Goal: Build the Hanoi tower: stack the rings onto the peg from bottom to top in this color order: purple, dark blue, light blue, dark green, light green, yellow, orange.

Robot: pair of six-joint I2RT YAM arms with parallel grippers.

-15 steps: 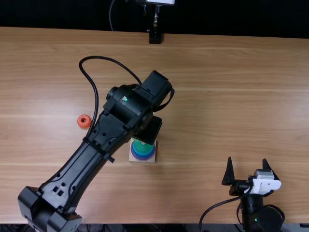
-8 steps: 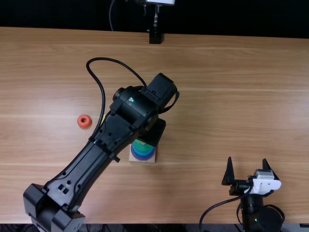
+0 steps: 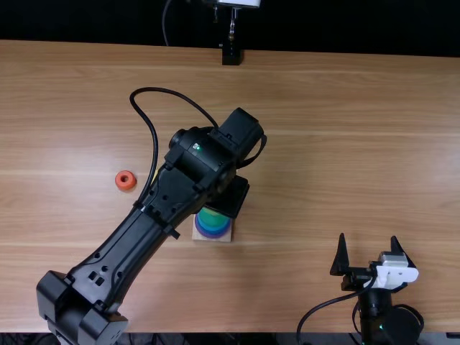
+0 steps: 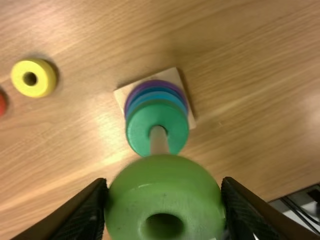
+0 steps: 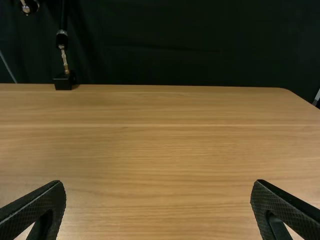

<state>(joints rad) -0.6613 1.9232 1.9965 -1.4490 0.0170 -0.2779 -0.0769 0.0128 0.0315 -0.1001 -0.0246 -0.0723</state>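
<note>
In the top view, my left gripper (image 3: 230, 197) hangs over the stack, partly covering it. The left wrist view has that gripper (image 4: 164, 181) shut on the light green ring (image 4: 165, 197), which is above the peg (image 4: 159, 140). A dark green ring (image 4: 140, 131) tops light blue, dark blue and purple rings (image 4: 156, 83) around the peg on a square wooden base (image 4: 172, 76). A yellow ring (image 4: 34, 78) and an orange ring (image 3: 125, 180) lie on the table. My right gripper (image 3: 368, 238) stands open at the near right; its fingers are wide apart in the right wrist view (image 5: 159, 183).
The wooden table (image 3: 323, 158) spreads around the base. At its far edge stands a black mount (image 3: 231, 54). Black cable from the left arm loops above the table near the orange ring.
My left arm has shifted a little to the right and slightly nearer in the top view, mostly in the first half second. The right arm, base and orange ring have stayed still.
</note>
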